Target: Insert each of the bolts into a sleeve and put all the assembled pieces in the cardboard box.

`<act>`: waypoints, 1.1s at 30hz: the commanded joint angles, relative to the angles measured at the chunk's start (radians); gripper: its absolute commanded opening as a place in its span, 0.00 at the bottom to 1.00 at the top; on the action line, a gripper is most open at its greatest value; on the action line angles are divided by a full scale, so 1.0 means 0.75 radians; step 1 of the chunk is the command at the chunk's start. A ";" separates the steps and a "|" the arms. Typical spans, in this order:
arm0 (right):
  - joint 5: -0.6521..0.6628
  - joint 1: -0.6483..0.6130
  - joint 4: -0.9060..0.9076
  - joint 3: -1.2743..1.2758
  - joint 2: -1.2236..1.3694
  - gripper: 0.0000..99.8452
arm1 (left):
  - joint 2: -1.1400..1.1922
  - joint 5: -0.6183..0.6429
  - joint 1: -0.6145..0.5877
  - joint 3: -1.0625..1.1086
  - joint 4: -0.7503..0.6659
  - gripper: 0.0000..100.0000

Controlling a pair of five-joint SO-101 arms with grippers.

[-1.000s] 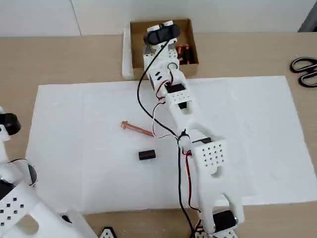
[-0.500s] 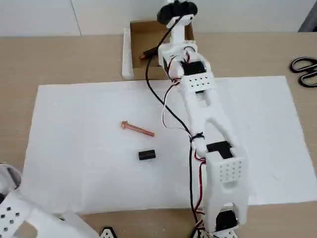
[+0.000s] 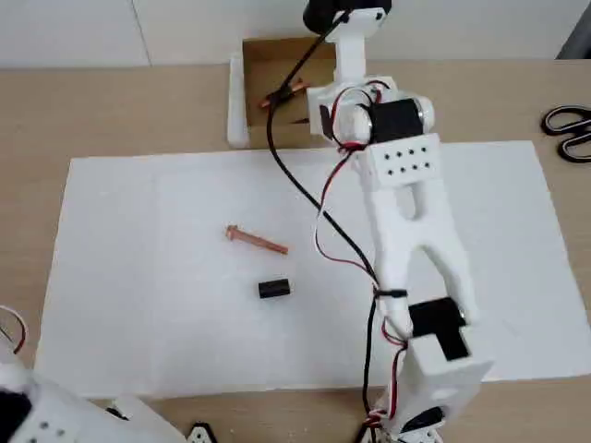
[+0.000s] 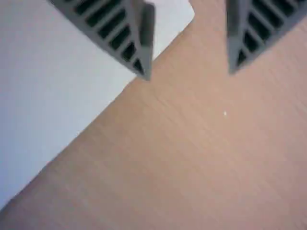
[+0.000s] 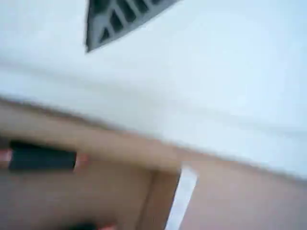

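Since a second ago the right arm (image 3: 406, 212) has lifted from its low reach and stands raised over the worktop (image 3: 111, 101) and white sheet (image 3: 157, 305). The right gripper (image 5: 122, 17) is above the cardboard box (image 3: 263, 69); released or clenched, I cannot tell. The left gripper (image 4: 188, 72) hangs released over the worktop beside the sheet's edge. Two assembled pieces lie in the box. A bolt (image 3: 256, 241) and a sleeve (image 3: 274, 289) lie near each other on the sheet, apart.

Overhead and close right-wrist cameras share cardboard box (image 3: 260, 69).
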 commanded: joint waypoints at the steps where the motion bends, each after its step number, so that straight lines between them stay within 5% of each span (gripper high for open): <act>1: -0.012 -0.030 0.279 -0.072 -0.171 0.22 | -0.164 0.012 0.000 -0.099 0.023 0.10; 5: -0.010 -0.077 0.521 -0.068 -0.255 0.22 | -0.417 0.004 0.002 -0.150 0.018 0.10; 14: -0.012 -0.095 0.478 0.227 -0.275 0.22 | -0.712 -0.047 -0.008 -0.005 0.020 0.10; 25: 0.217 -0.095 0.488 0.376 -0.279 0.22 | -0.714 -0.008 0.002 0.529 -0.143 0.10; 33: 0.219 -0.095 0.488 0.383 -0.277 0.22 | -0.503 -0.008 0.000 0.543 -0.319 0.10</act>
